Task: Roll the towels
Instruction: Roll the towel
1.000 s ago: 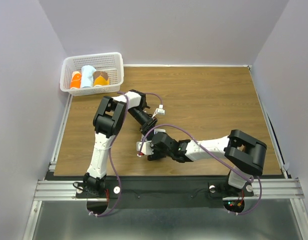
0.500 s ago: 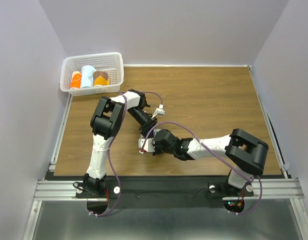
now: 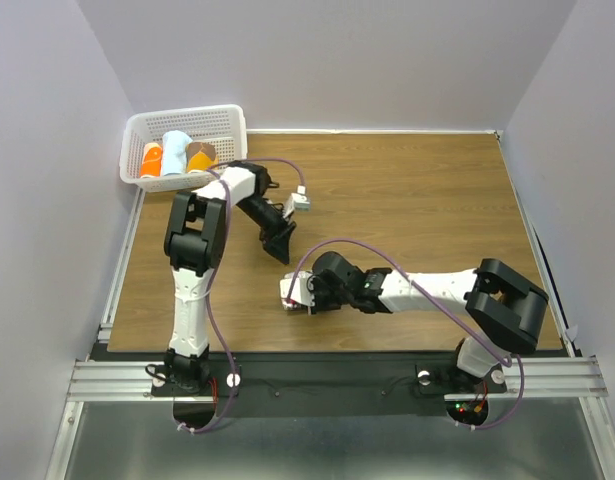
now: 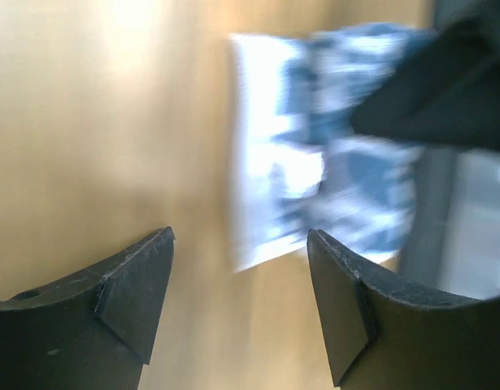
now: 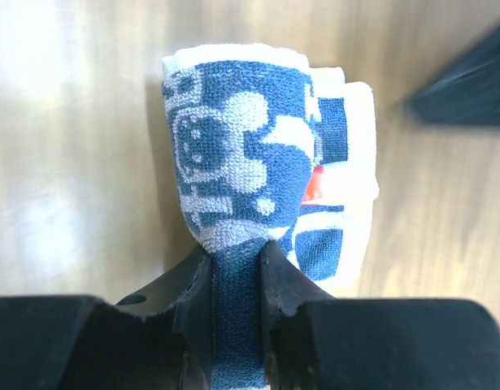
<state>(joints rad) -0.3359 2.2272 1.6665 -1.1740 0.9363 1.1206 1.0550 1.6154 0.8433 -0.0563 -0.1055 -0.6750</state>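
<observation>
Table: we see a brown wooden table [image 3: 407, 200].
Basket: white mesh basket [image 3: 235, 135], far-left corner.
Inside: we find an orange roll [image 3: 151, 159], a pale blue roll [image 3: 175, 152] and a brown roll [image 3: 200, 155].

The towel [image 4: 298, 162] is blurred in the left wrist view, its pattern unreadable.

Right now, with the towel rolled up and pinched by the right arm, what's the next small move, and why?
Probably let go of the rolled towel on the table. The right jaws are shut on it, the left jaws stand open and clear of it, and the basket at the far left holds other rolls, so carrying it there looks like a later step.
</observation>
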